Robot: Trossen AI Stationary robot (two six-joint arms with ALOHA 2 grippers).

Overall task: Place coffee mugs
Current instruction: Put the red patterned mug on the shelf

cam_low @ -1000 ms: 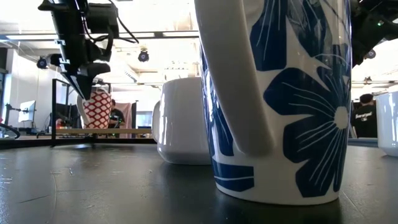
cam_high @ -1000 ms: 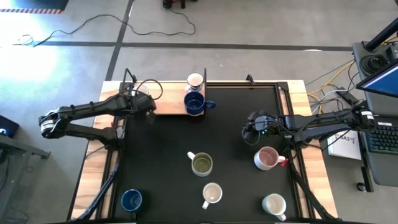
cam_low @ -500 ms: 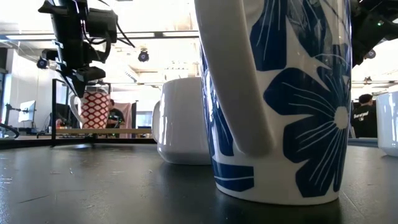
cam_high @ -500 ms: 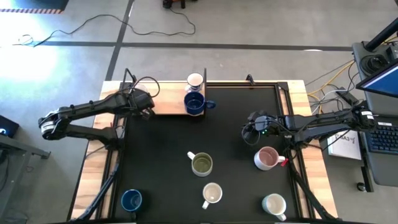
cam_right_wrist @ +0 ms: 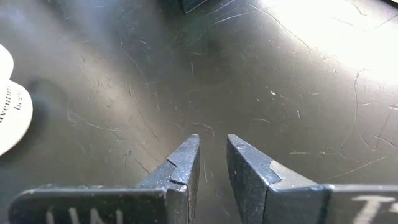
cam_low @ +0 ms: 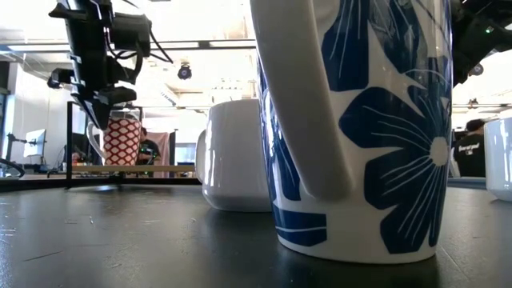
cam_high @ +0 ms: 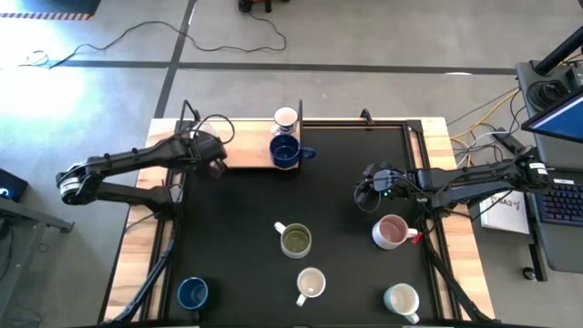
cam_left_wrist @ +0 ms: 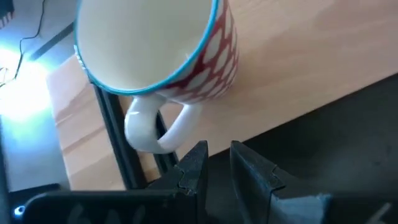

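— So, what differs from a second ago?

— Left gripper (cam_high: 217,167) has lifted slightly at the wooden shelf's near-left corner; fingers nearly closed, holding nothing. Red-patterned mug (cam_left_wrist: 163,55) stays on the shelf — white inside, blue rim, handle toward the gripper. Right gripper (cam_right_wrist: 211,163) unchanged, low over the black mat (cam_high: 237,237), fingers almost together, empty.

— And the other mugs?

— Dark blue mug (cam_high: 285,153) and a white mug (cam_high: 286,117) at the shelf's right end. On the mat: olive-green mug (cam_high: 295,240), cream mug (cam_high: 311,284), pink mug (cam_high: 392,231), white mug (cam_high: 402,299), second dark blue mug (cam_high: 192,293) near the front-left corner.
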